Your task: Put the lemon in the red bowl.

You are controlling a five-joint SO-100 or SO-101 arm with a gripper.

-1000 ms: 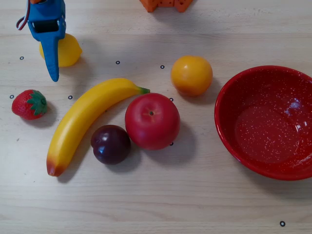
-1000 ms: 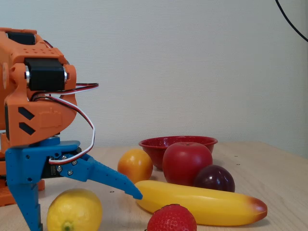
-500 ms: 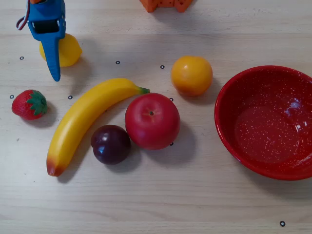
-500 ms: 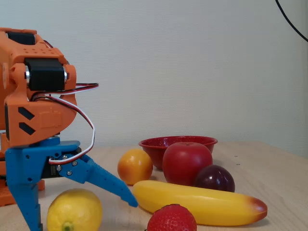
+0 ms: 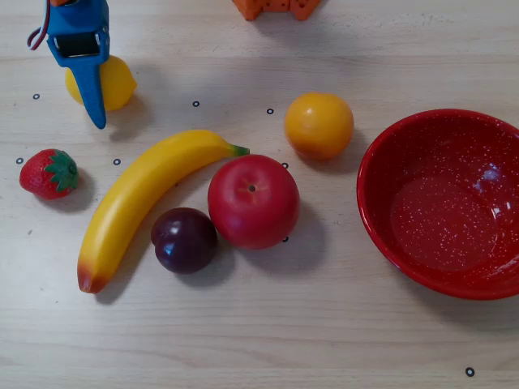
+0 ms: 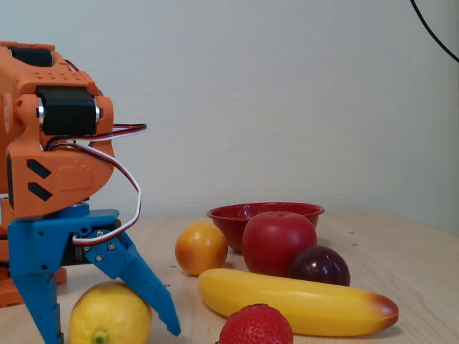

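The lemon (image 5: 117,81) lies on the table at the far left of the overhead view, and at the bottom left of the fixed view (image 6: 107,315). My blue gripper (image 5: 87,85) is open and straddles the lemon, one finger on each side (image 6: 107,326). I cannot tell whether the fingers touch it. The red bowl (image 5: 375,154) stands empty at the right edge of the overhead view. It shows behind the fruit in the fixed view (image 6: 233,213).
Between the lemon and the bowl lie a banana (image 5: 138,198), a red apple (image 5: 253,201), a dark plum (image 5: 184,239) and an orange-yellow fruit (image 5: 318,124). A strawberry (image 5: 49,173) lies at the left. The arm's orange base (image 5: 276,6) is at the top edge.
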